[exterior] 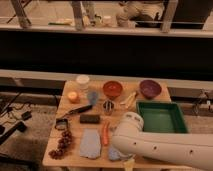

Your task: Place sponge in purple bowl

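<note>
Now my gripper hangs bottom centre, jaws spread, empty. Blue-grey sponge lies just left of it, half under my arm, beside larger cloth. I should centre over sponge, not cloth, then descend straight. Target purple bowl sits upper right.

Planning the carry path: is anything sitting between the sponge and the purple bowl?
The green tray, at its left edge, lies roughly between sponge and purple bowl, partly under the robot's arm. The gripper hangs beside the sponge at the table's front.
</note>
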Available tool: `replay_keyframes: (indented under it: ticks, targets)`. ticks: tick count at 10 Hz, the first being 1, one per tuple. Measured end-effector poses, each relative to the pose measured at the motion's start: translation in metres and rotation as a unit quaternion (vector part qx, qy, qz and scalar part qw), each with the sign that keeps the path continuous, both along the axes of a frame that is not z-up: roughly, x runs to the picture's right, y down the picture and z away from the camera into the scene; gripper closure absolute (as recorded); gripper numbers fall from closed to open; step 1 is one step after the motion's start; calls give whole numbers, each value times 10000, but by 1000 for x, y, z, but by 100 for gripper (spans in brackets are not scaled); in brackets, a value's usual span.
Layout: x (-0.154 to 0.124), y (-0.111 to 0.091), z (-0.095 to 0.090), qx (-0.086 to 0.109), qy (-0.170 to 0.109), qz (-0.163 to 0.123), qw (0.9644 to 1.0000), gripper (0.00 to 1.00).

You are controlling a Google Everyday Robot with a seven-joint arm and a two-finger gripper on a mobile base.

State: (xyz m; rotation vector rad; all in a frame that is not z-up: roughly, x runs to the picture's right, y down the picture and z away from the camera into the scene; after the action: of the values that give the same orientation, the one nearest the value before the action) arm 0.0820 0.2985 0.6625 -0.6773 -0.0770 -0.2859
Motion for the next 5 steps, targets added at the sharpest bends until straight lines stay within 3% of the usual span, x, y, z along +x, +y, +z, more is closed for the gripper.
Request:
replay_keyframes:
  ticks: [5]
  targets:
    - [9, 7, 25, -90, 161, 120, 9998, 20]
